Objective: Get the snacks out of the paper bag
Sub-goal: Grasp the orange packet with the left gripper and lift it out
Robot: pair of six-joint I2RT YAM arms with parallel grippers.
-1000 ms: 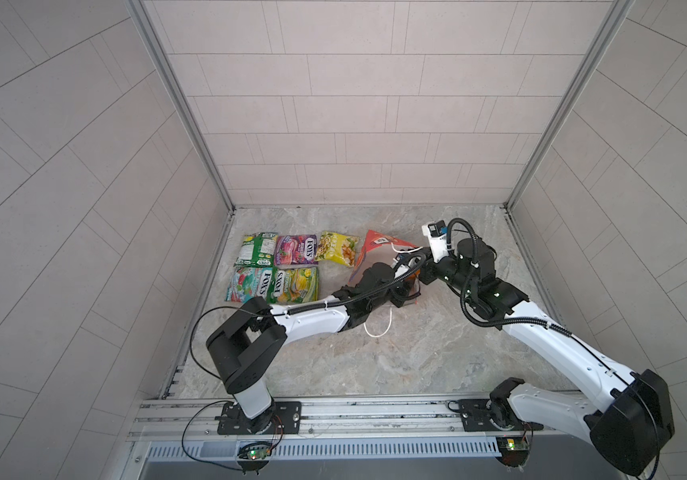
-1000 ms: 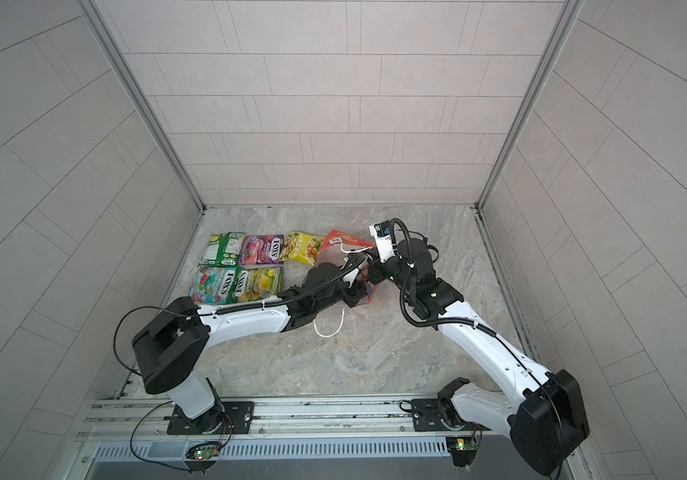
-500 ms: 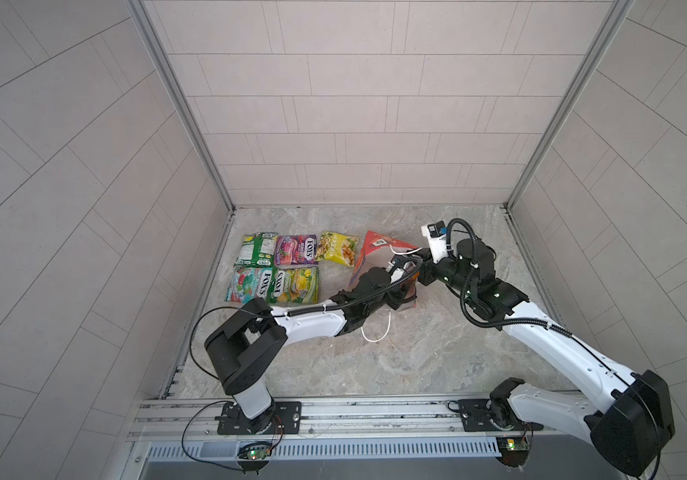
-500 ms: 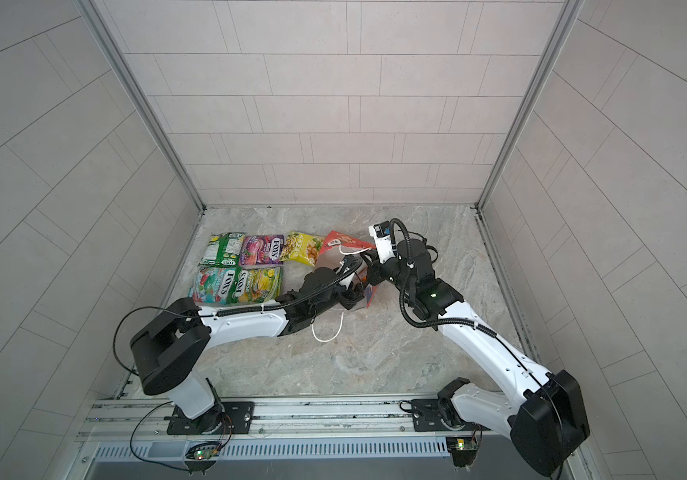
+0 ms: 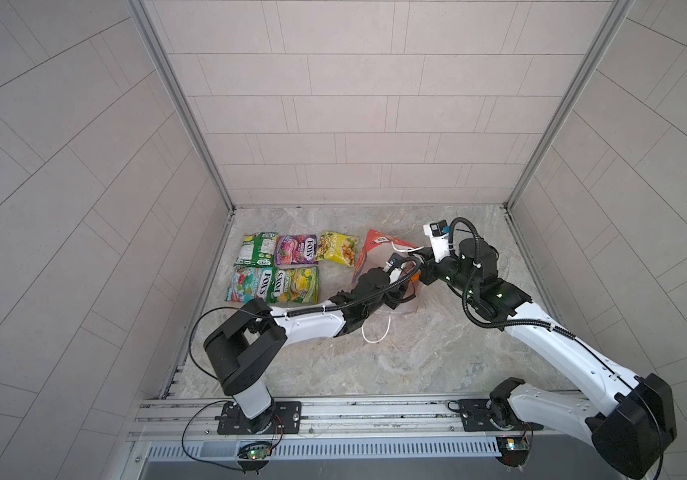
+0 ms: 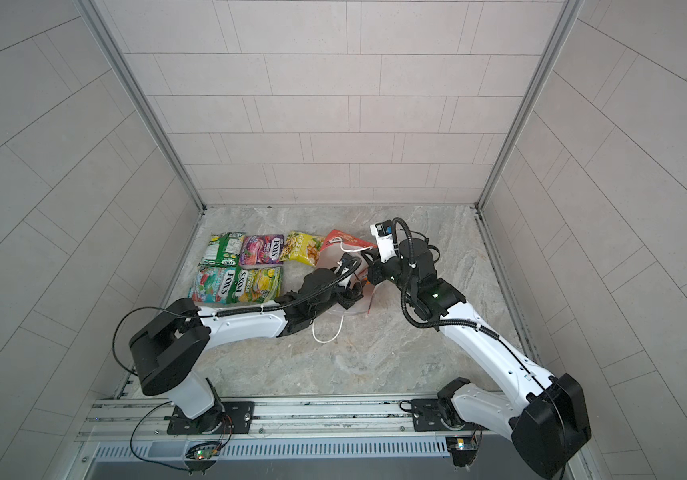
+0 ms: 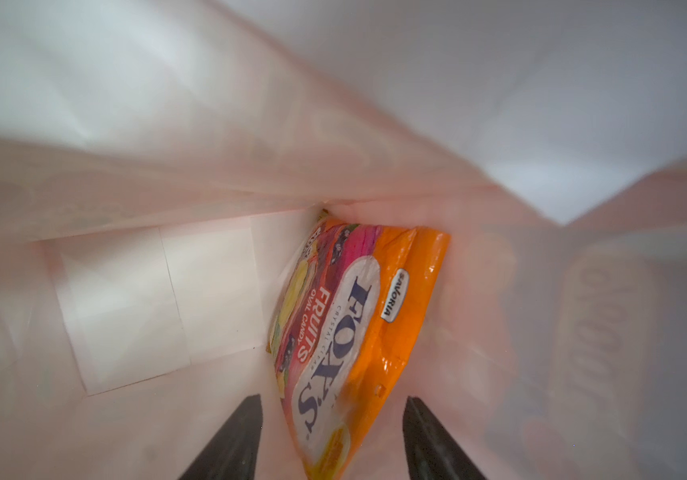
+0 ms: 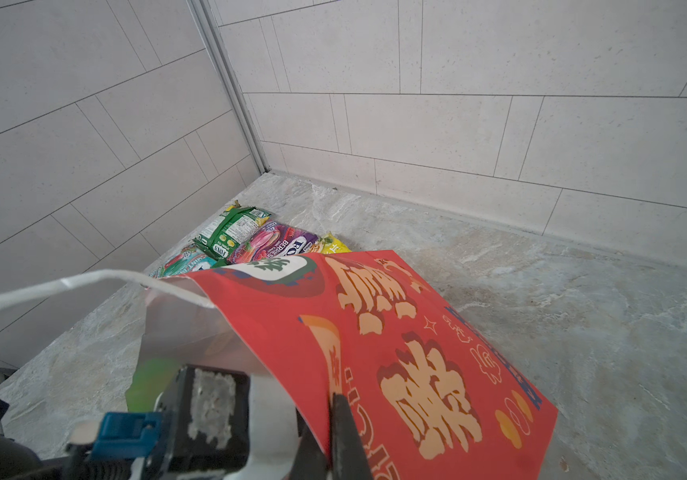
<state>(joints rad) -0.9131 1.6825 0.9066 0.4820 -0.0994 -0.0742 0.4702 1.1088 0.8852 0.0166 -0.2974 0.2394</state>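
Both top views share the floor [image 5: 416, 353] from high at six o'clock. The left wrist view looks inside the paper bag [image 7: 126, 291]; the right wrist view sits close outside it.

FOX'S FRUITS OVAL CANDY, SAVORIA on orange packet [image 7: 358, 332], FOX'S on purple packet [image 5: 296, 250]

Paper bag [image 8: 396, 353]: printed paper; outside red, smooth, faint sheen; inside white, matt, creased.
Cord handle [image 8: 63, 285]: white tape-like cord, slight sheen.
Orange packet [image 7: 375, 332]: plastic film, glossy, crinkled along the seam.
Green packet [image 5: 256, 249], purple packet [image 5: 296, 250], yellow packet [image 5: 337, 248], teal packet [image 5: 248, 284], yellow-green packet [image 5: 297, 284]: plastic film, glossy, wrinkled.
Tabletop [image 5: 437, 353]: grey veined stone look, matt.
Walls [image 5: 333, 104]: pale tile-pattern panels, matt, finely speckled.
Base rail [image 5: 354, 409]: bare silver metal, satin.
Arm shells [image 5: 312, 328]: white plastic, smooth, semi-gloss.
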